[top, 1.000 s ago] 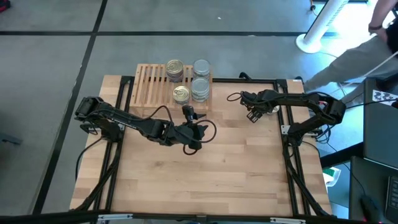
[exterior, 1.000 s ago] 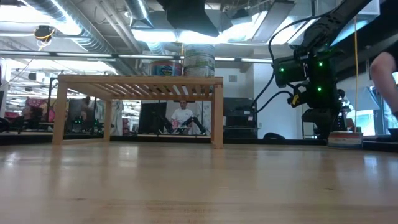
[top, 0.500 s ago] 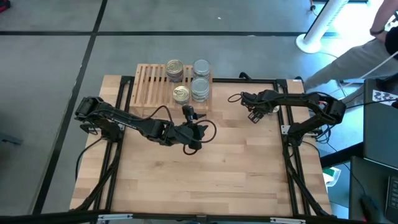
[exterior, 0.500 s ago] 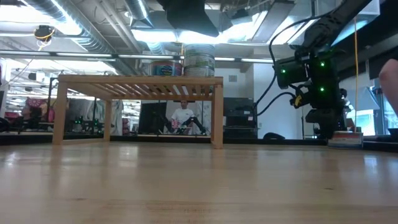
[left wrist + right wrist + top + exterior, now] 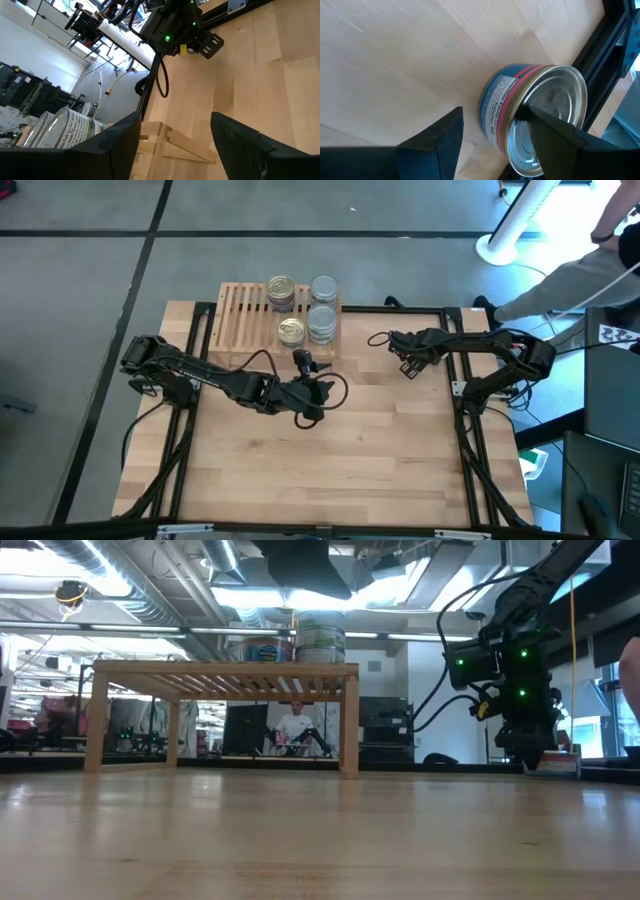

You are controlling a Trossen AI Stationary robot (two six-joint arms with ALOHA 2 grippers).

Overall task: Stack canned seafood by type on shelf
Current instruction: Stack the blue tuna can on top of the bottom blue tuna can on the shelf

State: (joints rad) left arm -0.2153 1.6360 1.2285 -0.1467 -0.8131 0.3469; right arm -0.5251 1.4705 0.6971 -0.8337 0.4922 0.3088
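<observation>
- Right gripper (image 5: 404, 366) hangs near the table's (image 5: 400, 470) 2 o'clock edge, fingers spread, holding nothing; a blue-banded, silver-lidded can (image 5: 532, 117) lies just ahead, beside the black frame.
- Left gripper (image 5: 300, 360), fingers wide and empty, sits just beside the shelf's (image 5: 240, 320) 6 o'clock edge.
- Shelf at 12 o'clock: gold-lidded cans (image 5: 281, 292) beside silver-lidded stacks (image 5: 322, 320).
- Bare tabletop from centre to 6 o'clock.

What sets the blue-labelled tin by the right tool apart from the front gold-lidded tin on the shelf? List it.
Lid: the blue-labelled tin has a silver lid, while the front gold-lidded tin has a gold one.
Place: the blue-labelled tin is on the bare tabletop, and the gold-lidded tin is on the shelf.
Reach: the right tool is at the blue-labelled tin only.
Both are flat round tins.
</observation>
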